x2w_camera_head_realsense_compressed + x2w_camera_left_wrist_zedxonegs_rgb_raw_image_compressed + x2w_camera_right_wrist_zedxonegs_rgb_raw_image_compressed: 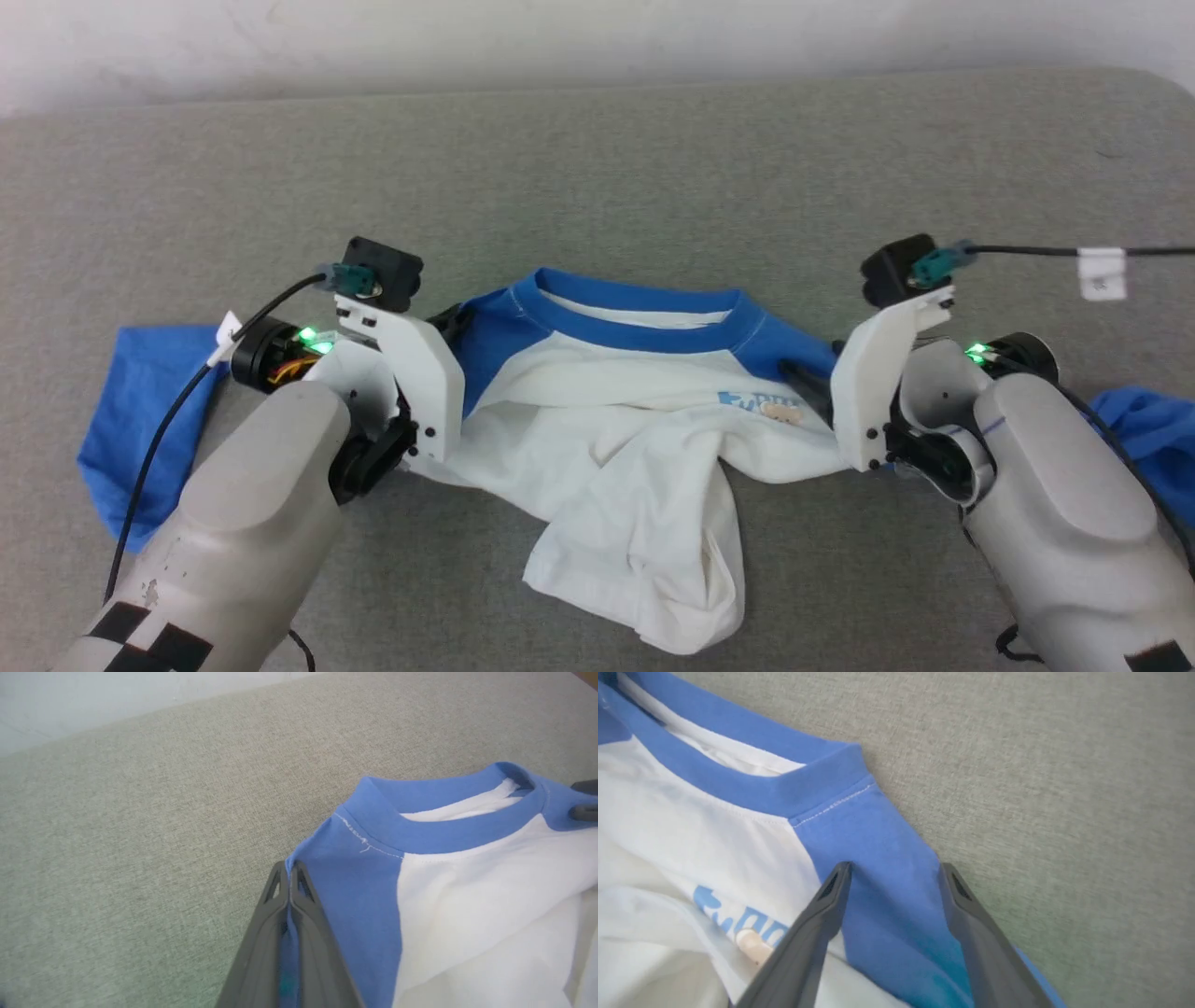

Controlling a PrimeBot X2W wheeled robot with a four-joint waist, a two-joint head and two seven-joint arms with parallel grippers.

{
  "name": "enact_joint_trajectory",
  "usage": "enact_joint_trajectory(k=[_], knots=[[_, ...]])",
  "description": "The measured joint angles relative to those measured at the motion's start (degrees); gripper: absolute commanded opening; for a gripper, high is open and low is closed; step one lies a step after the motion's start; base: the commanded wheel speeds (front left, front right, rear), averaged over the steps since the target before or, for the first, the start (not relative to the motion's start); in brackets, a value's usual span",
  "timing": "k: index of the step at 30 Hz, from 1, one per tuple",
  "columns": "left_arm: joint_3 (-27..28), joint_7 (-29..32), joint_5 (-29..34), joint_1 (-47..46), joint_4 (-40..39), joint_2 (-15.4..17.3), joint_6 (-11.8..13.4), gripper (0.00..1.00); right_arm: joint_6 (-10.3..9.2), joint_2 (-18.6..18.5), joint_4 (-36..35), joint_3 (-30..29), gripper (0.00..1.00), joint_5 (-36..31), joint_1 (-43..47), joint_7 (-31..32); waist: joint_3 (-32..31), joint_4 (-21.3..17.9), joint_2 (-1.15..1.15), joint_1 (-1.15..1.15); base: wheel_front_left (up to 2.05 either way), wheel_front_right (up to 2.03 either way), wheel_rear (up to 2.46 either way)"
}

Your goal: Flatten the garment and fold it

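I count one shirt on one grey surface. It has two blue sleeves, the left sleeve and the right sleeve, and one blue neckband. I have two grippers, the left gripper and the right gripper. There are two black cables, the left cable and the right cable, and each has one white tag.
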Motion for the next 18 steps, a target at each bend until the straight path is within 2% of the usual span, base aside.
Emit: enact_joint_trajectory(k=[8,9,10,11,14,18], knots=[[-0.3,-1.8,0.2,-0.9,-1.4,-0.4,-0.2,0.0,0.01,-0.7,10.2,5.4,1.0,3.5,-7.2,8.8,1.0,2.5,0.0,-0.01,0.0,0.0,0.0],[-0.3,-1.9,0.2,-0.9,-1.5,-0.5,-0.2,0.0,0.01,-0.6,11.1,5.7,0.68,3.8,-8.1,10.3,1.1,2.7,0.0,-0.02,0.0,0.0,0.0],[-0.4,-1.9,0.2,-0.9,-1.6,-0.5,-0.2,0.0,0.01,-0.6,12.0,5.9,0.27,4.4,-8.9,12.0,1.2,2.9,0.0,-0.02,0.0,0.0,0.0],[-0.5,-2.0,0.1,-0.9,-1.7,-0.6,-0.3,0.0,0.01,-0.5,12.6,6.1,0.0,4.9,-9.7,13.3,1.2,3.0,0.0,-0.02,0.0,0.0,0.0],[-0.7,-1.8,-0.3,-0.9,-1.7,-0.7,-0.9,0.0,-0.01,-0.5,13.7,6.3,0.0,6.9,-10.7,16.3,1.2,3.3,0.0,-0.01,0.0,0.0,0.0],[-0.7,-2.5,-0.7,-0.9,-1.9,-0.5,-1.3,0.0,-0.19,-1.0,12.2,7.0,0.0,9.4,-10.3,15.2,0.4,3.3,0.0,-0.01,0.0,0.0,0.0]])
